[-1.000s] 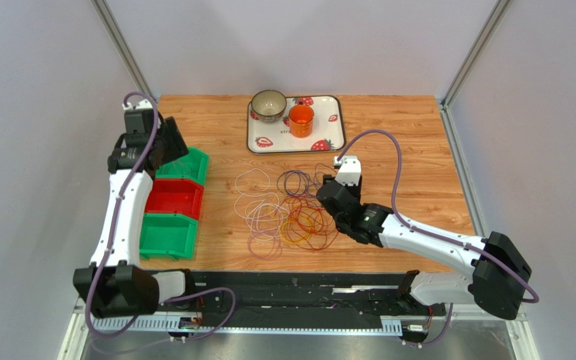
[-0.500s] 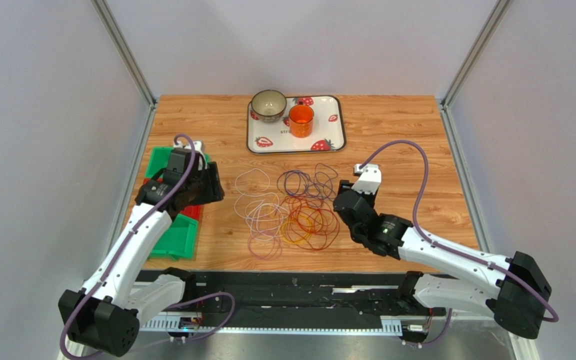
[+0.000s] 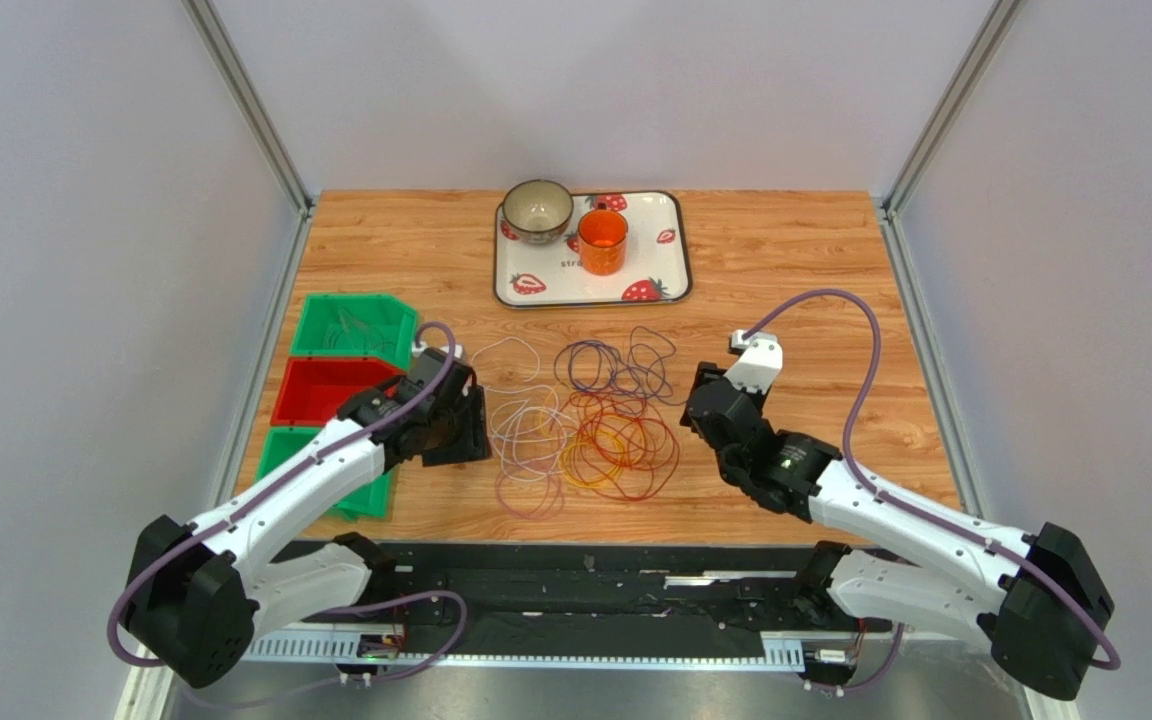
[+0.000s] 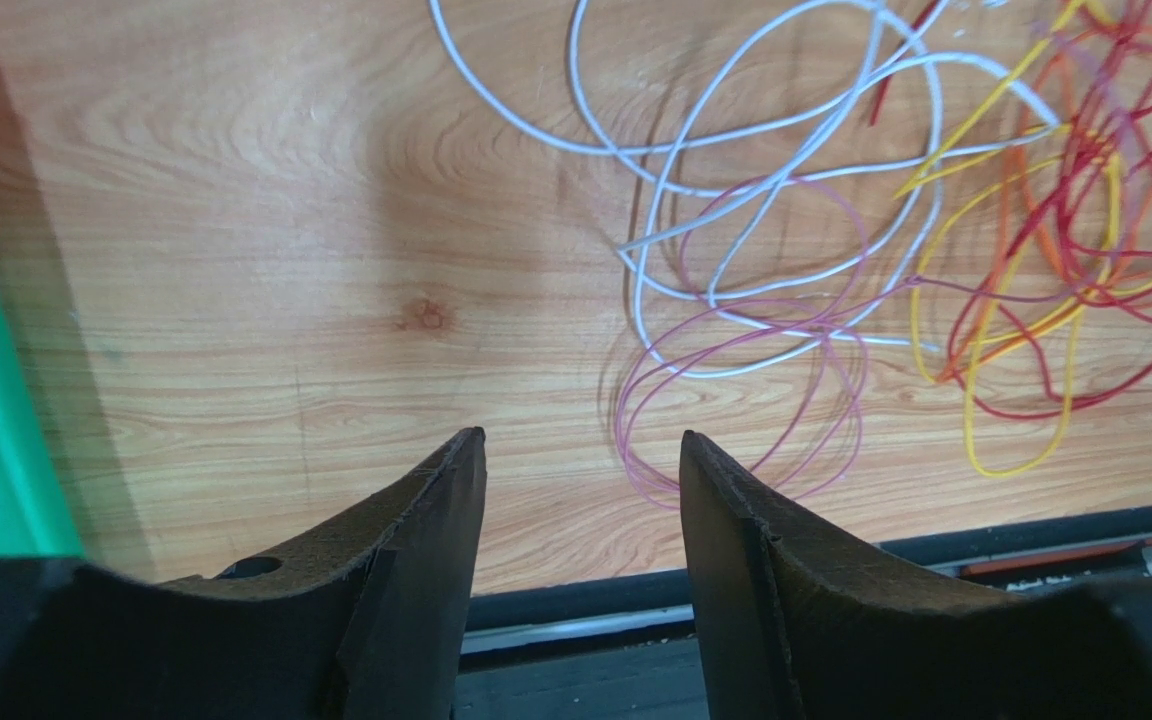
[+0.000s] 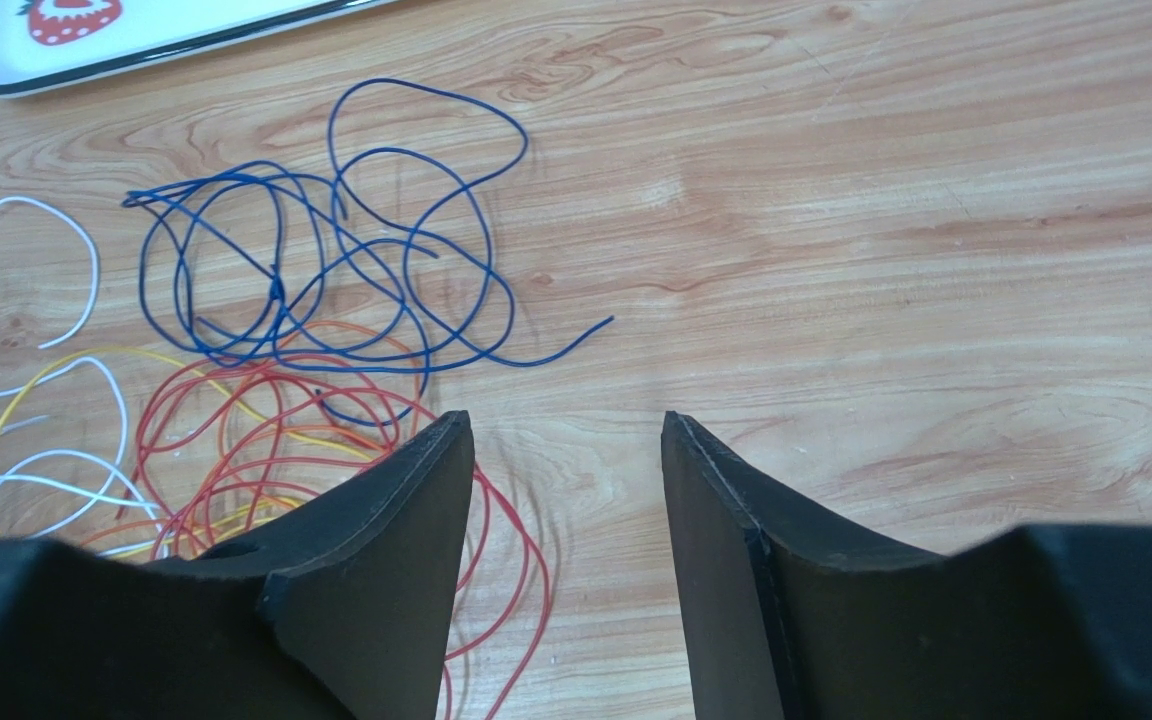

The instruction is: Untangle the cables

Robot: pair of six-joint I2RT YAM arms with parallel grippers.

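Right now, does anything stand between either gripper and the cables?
Nothing visible does. Only bare table lies between the left gripper and the nearest pink and white loops of the cables. The right gripper hangs at the pile's other edge, red loops showing between its open jaws. The bins and tray sit clear of both paths.

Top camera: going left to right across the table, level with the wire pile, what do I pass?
Stacked bins → left gripper, open → cables → right gripper, open.
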